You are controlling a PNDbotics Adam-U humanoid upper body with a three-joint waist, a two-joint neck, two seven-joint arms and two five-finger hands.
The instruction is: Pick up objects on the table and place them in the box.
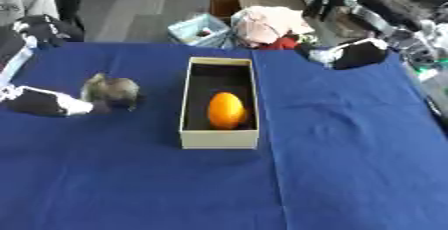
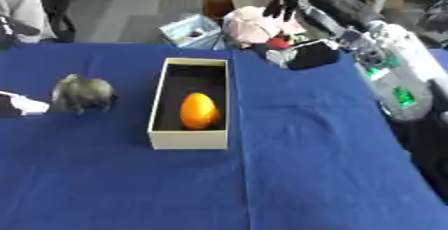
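Note:
An open cardboard box (image 1: 185, 105) stands lengthwise in the middle of the blue table. An orange, egg-shaped object (image 1: 226, 110) lies inside it, toward the near end. A grey-brown furry object (image 1: 110, 89) sits on the cloth to the left of the box. My left hand (image 1: 45, 103), black and white, hovers well above the table to that object's left; it is wide open and does not hold the object. My right hand (image 1: 354, 54) hovers at the far edge, right of the box and away from it, with its arm rising behind.
Beyond the far edge lie a light blue basket (image 1: 201, 29), a pink and white bundle (image 1: 267, 21) and something red (image 1: 282, 42). My white right arm with a green light (image 2: 398, 90) is at the table's right side.

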